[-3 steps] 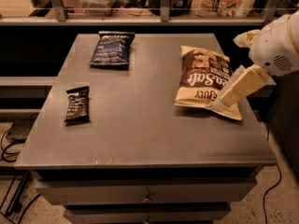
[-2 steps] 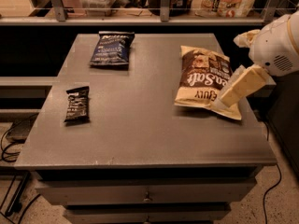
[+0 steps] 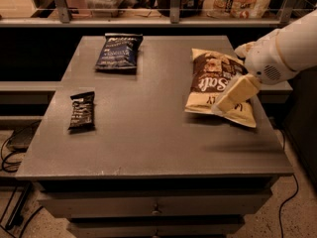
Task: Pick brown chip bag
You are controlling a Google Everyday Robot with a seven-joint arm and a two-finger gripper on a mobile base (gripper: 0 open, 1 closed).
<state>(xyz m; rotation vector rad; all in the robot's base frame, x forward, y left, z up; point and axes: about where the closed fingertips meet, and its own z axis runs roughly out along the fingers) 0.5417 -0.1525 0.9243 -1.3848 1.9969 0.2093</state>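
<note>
The brown chip bag (image 3: 207,81), dark brown and cream-yellow with big white "Salt" lettering, lies flat on the right side of the grey table (image 3: 148,133). My gripper (image 3: 224,104) reaches in from the right on the white arm (image 3: 282,53). It hangs over the bag's lower right part, low and close to it, and covers part of the bag. I cannot tell whether it touches the bag.
A dark blue chip bag (image 3: 118,51) lies at the table's back left. A small black snack packet (image 3: 81,111) lies at the left edge. A shelf (image 3: 163,19) with containers and bags runs behind the table. Drawers (image 3: 156,209) sit below the tabletop; cables lie on the floor at left.
My arm and gripper have moved left and slightly down, further over the brown chip bag. The bags have not moved.
</note>
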